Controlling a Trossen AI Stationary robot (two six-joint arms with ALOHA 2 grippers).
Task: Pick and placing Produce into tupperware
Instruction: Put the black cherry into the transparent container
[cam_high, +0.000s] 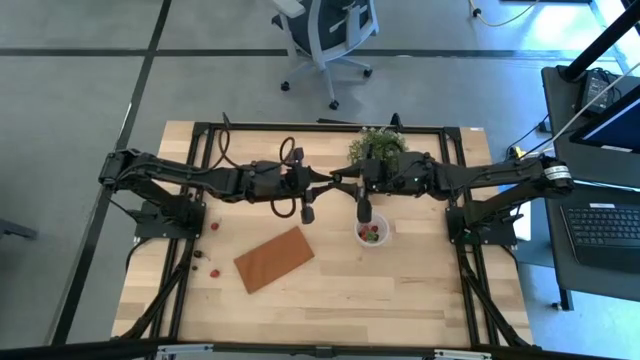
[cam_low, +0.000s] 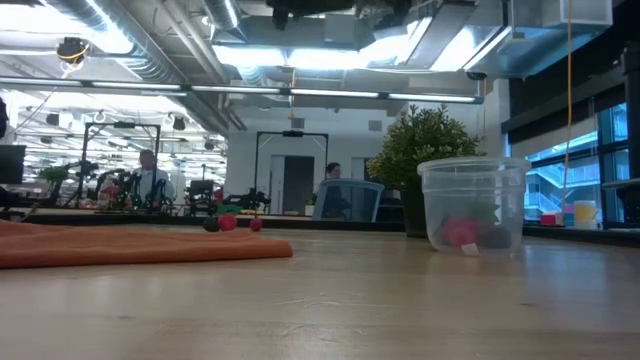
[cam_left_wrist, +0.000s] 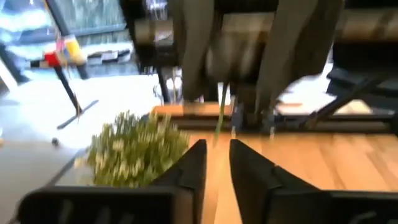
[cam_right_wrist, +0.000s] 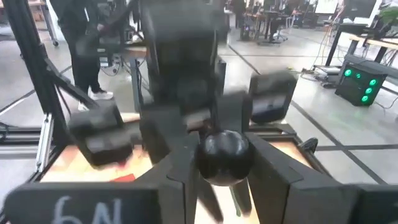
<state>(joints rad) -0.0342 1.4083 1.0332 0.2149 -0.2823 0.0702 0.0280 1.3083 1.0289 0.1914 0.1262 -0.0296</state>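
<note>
Berry (cam_right_wrist: 224, 157), dark and round, clamped in right gripper (cam_right_wrist: 221, 177), which hangs high above and off to one side of cup (cam_high: 373, 234); drop point is not straight below. Left gripper (cam_left_wrist: 214, 165) slightly parted, empty, mid-table. More produce (cam_high: 212, 270) lies near left edge.

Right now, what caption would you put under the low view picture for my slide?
Clear tupperware holding a few produce pieces, loose berries beside the brown board, potted plant behind.

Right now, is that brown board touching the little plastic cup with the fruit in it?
Apart. The high view shows bare wooden table between the brown board and the clear cup; the low view also shows a gap between them.
</note>
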